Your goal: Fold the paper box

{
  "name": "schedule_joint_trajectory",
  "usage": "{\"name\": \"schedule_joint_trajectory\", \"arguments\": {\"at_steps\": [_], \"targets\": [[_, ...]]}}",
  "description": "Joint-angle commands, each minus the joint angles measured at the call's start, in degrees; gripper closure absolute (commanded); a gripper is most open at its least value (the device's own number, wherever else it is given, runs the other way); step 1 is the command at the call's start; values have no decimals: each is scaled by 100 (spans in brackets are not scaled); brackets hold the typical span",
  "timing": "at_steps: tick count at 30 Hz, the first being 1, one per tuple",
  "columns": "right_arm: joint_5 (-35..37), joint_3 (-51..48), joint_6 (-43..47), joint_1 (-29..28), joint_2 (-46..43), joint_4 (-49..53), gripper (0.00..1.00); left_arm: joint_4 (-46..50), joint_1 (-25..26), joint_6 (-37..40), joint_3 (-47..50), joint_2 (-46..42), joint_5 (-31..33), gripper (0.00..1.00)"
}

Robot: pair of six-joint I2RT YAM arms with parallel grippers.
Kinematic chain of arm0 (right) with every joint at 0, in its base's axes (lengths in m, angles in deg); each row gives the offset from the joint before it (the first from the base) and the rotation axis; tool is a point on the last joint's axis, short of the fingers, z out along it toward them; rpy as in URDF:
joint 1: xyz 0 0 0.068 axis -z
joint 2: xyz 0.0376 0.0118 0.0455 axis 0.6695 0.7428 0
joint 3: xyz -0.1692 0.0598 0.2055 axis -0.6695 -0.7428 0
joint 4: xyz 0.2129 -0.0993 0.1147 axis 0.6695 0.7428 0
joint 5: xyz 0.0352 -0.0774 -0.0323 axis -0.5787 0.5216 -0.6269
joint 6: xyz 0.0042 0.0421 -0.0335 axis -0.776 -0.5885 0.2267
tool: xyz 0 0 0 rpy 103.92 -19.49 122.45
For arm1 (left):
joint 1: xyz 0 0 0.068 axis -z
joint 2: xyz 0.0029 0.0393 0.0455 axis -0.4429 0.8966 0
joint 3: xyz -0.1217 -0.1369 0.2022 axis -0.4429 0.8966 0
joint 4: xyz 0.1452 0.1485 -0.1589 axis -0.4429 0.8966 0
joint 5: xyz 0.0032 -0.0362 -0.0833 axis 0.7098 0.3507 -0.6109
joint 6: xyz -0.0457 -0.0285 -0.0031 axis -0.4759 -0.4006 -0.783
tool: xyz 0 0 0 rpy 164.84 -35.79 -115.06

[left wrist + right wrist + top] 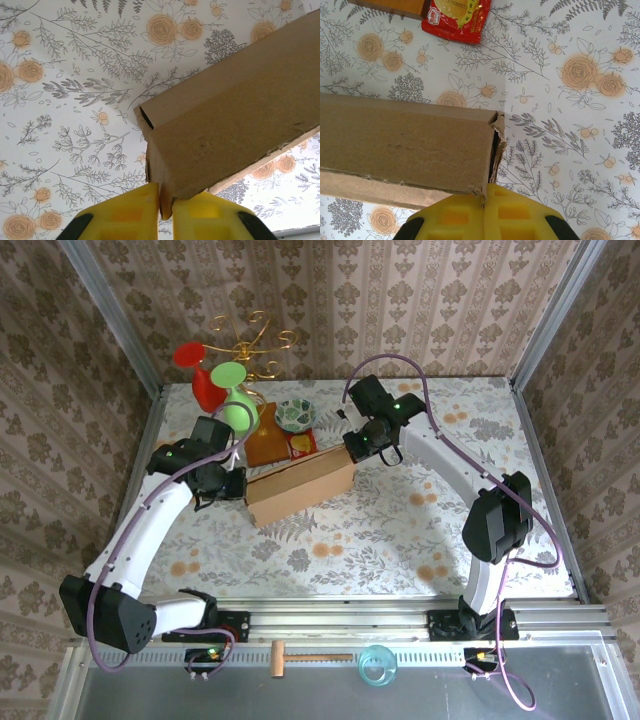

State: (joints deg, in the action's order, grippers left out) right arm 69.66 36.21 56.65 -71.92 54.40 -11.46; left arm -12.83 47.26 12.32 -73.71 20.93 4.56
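Observation:
The paper box (300, 485) is a long brown cardboard shape lying slantwise in the middle of the table, folded up with its walls closed. My left gripper (237, 486) is at its left end. In the left wrist view the yellow fingers (131, 215) are shut on the box's (225, 130) end corner, with a thin cardboard edge pinched between them. At the right end is my right gripper (352, 448). In the right wrist view its gripper (484, 207) is shut on the torn end edge of the box (405, 142).
Behind the box stand a gold wire stand (250, 345), a flat wooden board, red and green cups (225, 390), a patterned bowl (296, 415) and a red packet (303, 445) (455, 17). A small hammer (300, 657) and a teal ring (377, 665) lie on the near rail.

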Motion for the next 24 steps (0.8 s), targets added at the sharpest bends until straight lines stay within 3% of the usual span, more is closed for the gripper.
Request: {"name": "schedule_joint_trajectory", "arguments": {"at_steps": [1,12,24], "targets": [[-84,28,-42,18,139,394,100,-14,-5,-168,22,89,-135,89],[-37,49,-51,18,127,445,100,311,-60,-483,-262,276,-303,100],[-10,107,-99,18,154,546,100,693,-518,-1018,-600,466,-1420,100]]}}
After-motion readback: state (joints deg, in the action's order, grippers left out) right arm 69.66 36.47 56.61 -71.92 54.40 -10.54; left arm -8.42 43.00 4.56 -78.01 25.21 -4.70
